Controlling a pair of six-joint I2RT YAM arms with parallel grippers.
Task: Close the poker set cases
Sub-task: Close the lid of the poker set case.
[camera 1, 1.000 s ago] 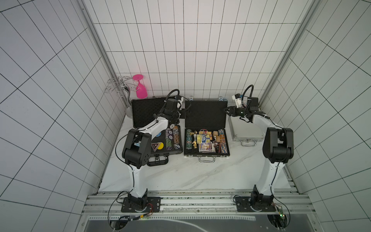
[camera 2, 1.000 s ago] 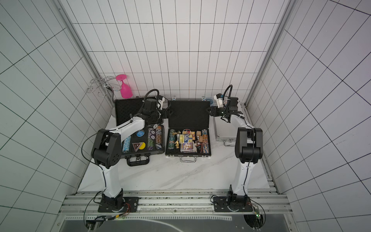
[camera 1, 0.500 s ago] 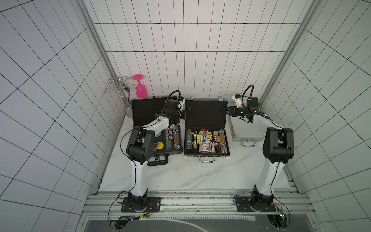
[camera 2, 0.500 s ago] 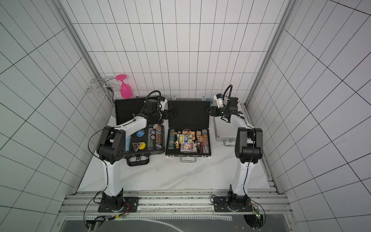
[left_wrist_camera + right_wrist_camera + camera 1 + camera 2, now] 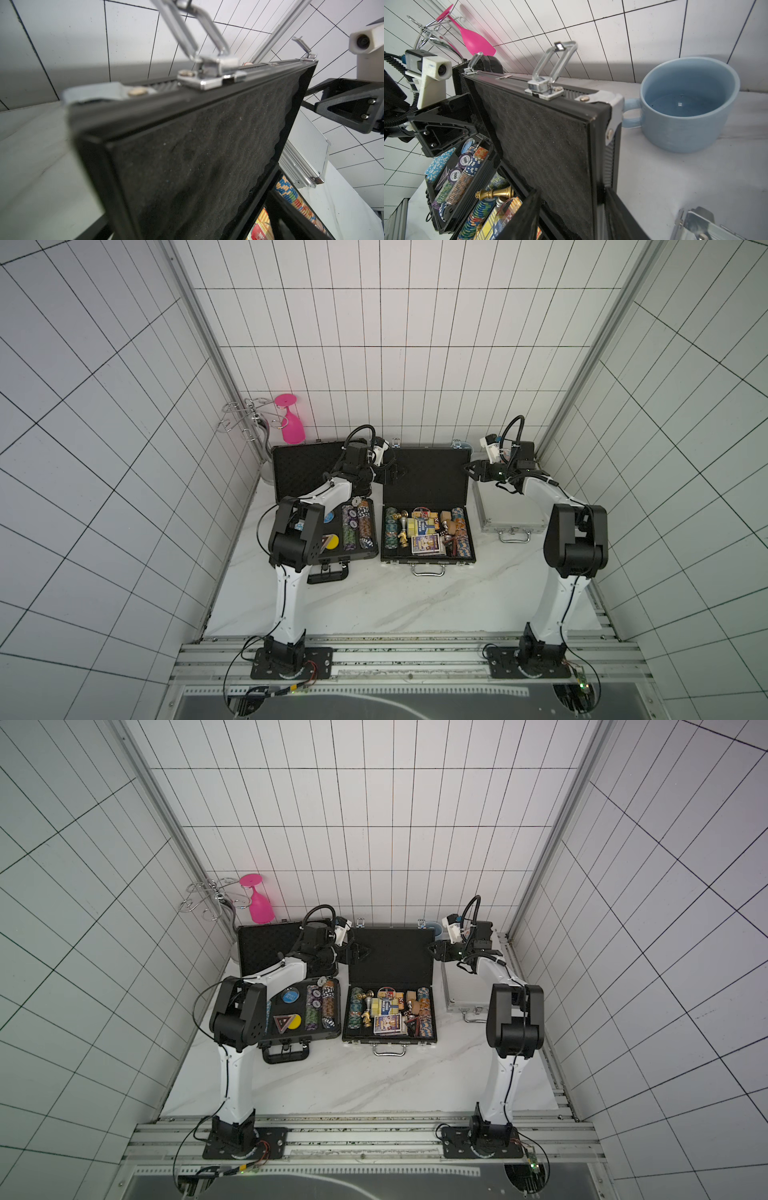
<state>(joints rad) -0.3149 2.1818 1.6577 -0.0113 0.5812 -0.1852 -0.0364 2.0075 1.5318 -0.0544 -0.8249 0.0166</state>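
The medium black case [image 5: 428, 489] stands open, lid upright. My left gripper [image 5: 390, 475] is spread wide at the lid's left edge; my right gripper [image 5: 473, 471] straddles its right edge (pinching or not, I cannot tell). My left arm [image 5: 328, 495] half hides the large dark-grey case [image 5: 299, 472] beside it.

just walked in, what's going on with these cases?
Both arms are at the upright lid of the middle black case. The left gripper is open at one side edge. The right gripper straddles the opposite edge, grip unclear. That case and the large dark case are open; the silver case is shut.
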